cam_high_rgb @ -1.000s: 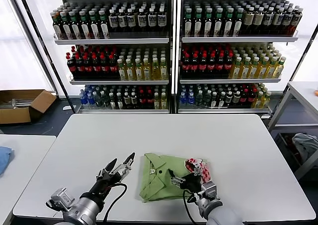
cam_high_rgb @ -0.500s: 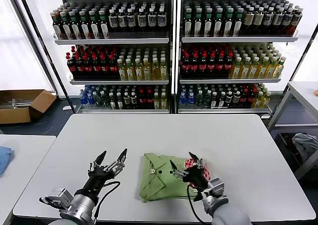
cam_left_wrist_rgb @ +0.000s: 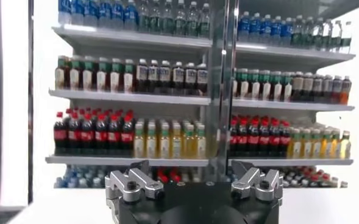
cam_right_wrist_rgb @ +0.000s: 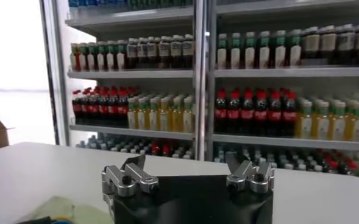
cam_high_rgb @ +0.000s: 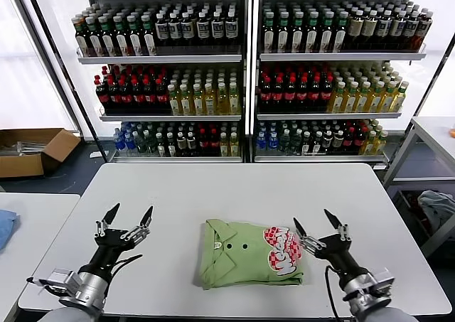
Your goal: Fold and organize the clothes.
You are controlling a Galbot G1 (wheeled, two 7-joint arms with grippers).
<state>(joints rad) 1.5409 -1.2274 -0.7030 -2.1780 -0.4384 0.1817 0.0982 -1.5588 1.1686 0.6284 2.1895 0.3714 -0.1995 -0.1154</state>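
The light green polo shirt (cam_high_rgb: 245, 254) lies folded into a compact rectangle on the white table (cam_high_rgb: 242, 194), collar to the left, dark buttons up, red-and-white checkered logo (cam_high_rgb: 282, 251) on its right part. My left gripper (cam_high_rgb: 129, 220) is open and empty, raised left of the shirt and apart from it. My right gripper (cam_high_rgb: 320, 226) is open and empty, raised just right of the shirt. In the right wrist view a corner of the shirt (cam_right_wrist_rgb: 51, 212) shows low down, beside the open gripper (cam_right_wrist_rgb: 188, 173). The left wrist view shows only the open gripper (cam_left_wrist_rgb: 194, 181) and shelves.
Shelves of bottles (cam_high_rgb: 245, 73) stand behind the table. A second table with a blue cloth (cam_high_rgb: 6, 226) is at the left. A cardboard box (cam_high_rgb: 32, 150) lies on the floor. A grey cloth (cam_high_rgb: 437, 208) lies at the right under a side table.
Both grippers have pulled back from the shirt, the left one leftward and the right one rightward and off the logo. The folded shirt lies flat and uncovered.
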